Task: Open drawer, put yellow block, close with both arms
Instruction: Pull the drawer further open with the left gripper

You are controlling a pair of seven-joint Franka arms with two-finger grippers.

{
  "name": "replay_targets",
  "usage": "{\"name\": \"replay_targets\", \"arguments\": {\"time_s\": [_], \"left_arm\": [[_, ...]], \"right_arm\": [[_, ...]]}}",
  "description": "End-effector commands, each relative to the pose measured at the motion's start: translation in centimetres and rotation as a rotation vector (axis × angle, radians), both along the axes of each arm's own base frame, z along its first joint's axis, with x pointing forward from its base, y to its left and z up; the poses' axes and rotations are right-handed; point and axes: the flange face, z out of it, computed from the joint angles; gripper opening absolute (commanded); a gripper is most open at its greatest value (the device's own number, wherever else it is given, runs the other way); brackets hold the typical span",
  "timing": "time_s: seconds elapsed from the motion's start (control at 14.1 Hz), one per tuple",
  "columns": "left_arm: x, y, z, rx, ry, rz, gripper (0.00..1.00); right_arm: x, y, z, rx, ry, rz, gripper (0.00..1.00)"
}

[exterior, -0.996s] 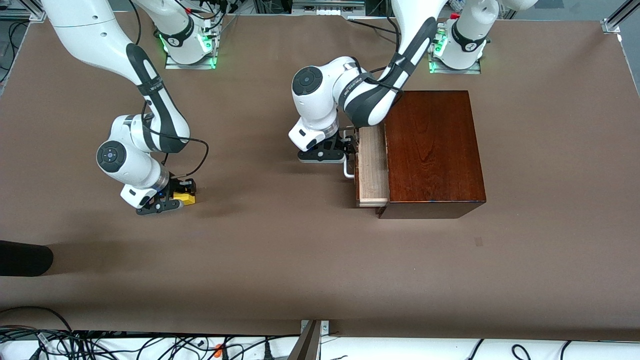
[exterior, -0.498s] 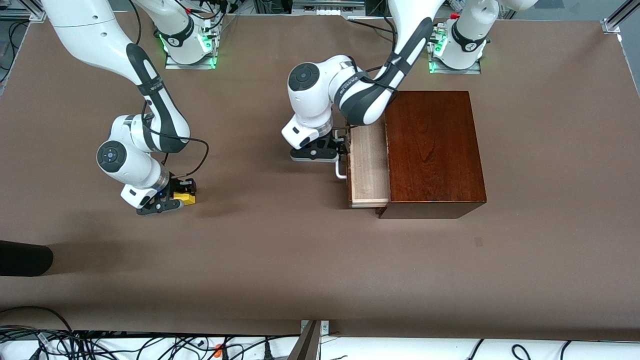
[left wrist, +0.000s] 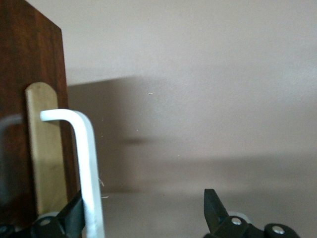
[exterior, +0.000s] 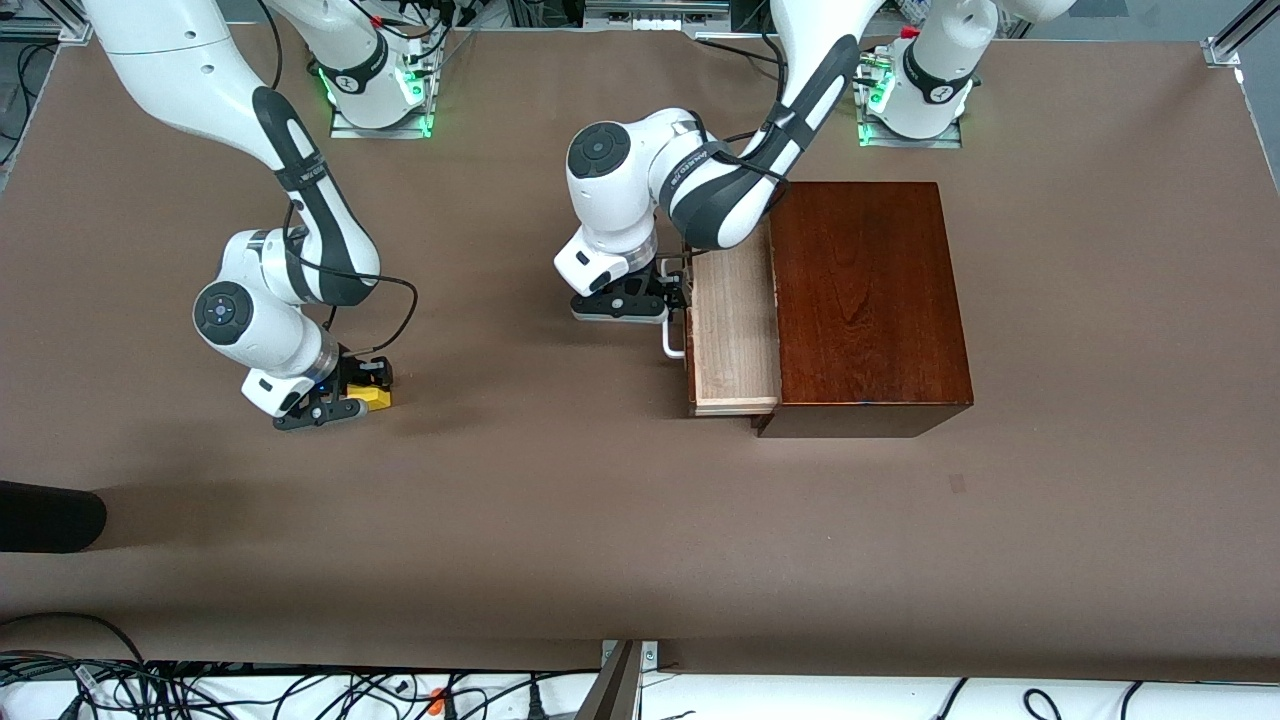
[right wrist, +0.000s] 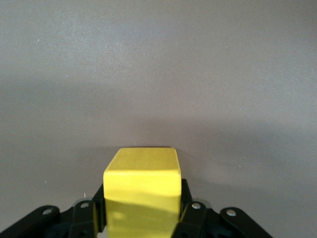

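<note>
The dark reddish-brown box (exterior: 865, 300) stands toward the left arm's end of the table. Its drawer (exterior: 735, 330) is partly pulled out and shows its pale wood. My left gripper (exterior: 672, 295) is at the drawer's front. In the left wrist view its fingers are wide apart (left wrist: 143, 203), with the white handle (left wrist: 84, 163) lying against one finger (left wrist: 74, 214). The handle also shows in the front view (exterior: 672, 345). My right gripper (exterior: 365, 390) is low at the table, shut on the yellow block (exterior: 375, 397). In the right wrist view the block (right wrist: 142, 191) sits between the fingers (right wrist: 188, 210).
A black rounded object (exterior: 50, 515) lies at the table's edge at the right arm's end, nearer the front camera. Cables (exterior: 300, 690) run along the near edge. The arm bases (exterior: 380, 80) stand at the far edge.
The drawer has slid farther out of the box, toward the right arm's end, with my left gripper moving along at the handle. The right arm and the yellow block have not moved.
</note>
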Motion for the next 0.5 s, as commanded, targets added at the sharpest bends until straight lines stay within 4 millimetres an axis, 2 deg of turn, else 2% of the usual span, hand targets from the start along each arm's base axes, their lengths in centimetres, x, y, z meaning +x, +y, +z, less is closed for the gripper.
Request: {"name": "replay_targets", "arguments": {"time_s": [0.0,0.21,0.36,0.43], "left_arm": [[0.6,-0.3,1.9,0.056,0.015,-0.01,1.0],[1.1,0.2,3.2,0.082,0.028,0.0,1.0],[2.2,0.9,6.1,0.079,0.024,0.014,1.0],[3.2,2.0,7.4,0.081,0.035,0.009,1.0]], "right_arm": [[0.0,0.1,0.5,0.014,-0.01,0.008,0.2],[0.0,0.1,0.5,0.014,-0.01,0.008,0.2],[0.0,0.1,0.5,0.014,-0.01,0.008,0.2],[0.0,0.1,0.5,0.014,-0.01,0.008,0.2]]}}
